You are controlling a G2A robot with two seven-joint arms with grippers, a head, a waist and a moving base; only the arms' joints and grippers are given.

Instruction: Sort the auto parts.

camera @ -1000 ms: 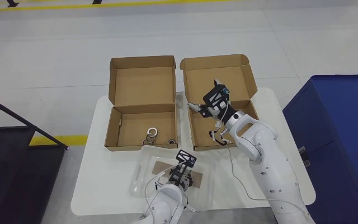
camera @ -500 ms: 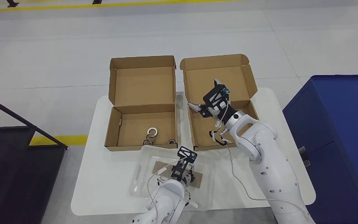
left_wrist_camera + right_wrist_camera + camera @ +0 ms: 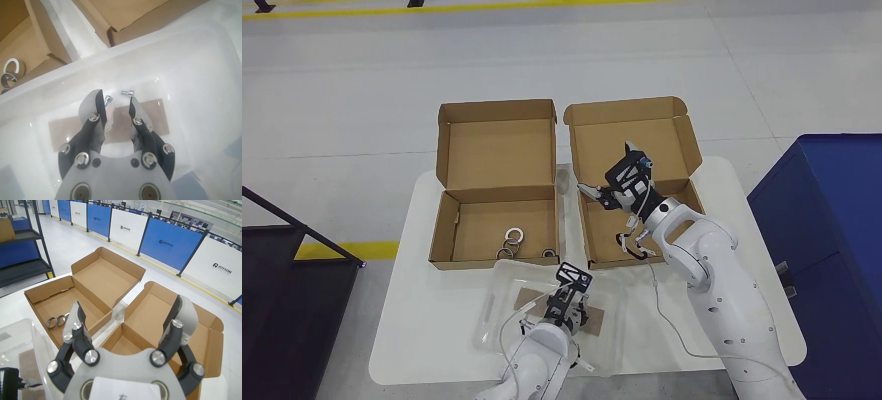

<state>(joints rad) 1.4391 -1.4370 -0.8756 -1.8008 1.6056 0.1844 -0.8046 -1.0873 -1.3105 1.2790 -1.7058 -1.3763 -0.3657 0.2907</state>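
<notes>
Scanning the white bench (image 3: 432,320) and pale floor (image 3: 542,50), we count two boxes (image 3: 477,225), four rings (image 3: 513,237) in the left one, two bolts (image 3: 128,93) in the tray (image 3: 500,305); left claw (image 3: 115,95) half-open, right claw (image 3: 128,300) wide, both empty.

Two cardboard boxes (image 3: 477,225), four metal rings (image 3: 50,326), two bolts (image 3: 128,93), one clear tray (image 3: 189,75).

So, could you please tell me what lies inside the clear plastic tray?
One silver bolt and a second bolt lie near the open left gripper, over a brown patch. The tray floor beneath the gripper is hidden.
</notes>
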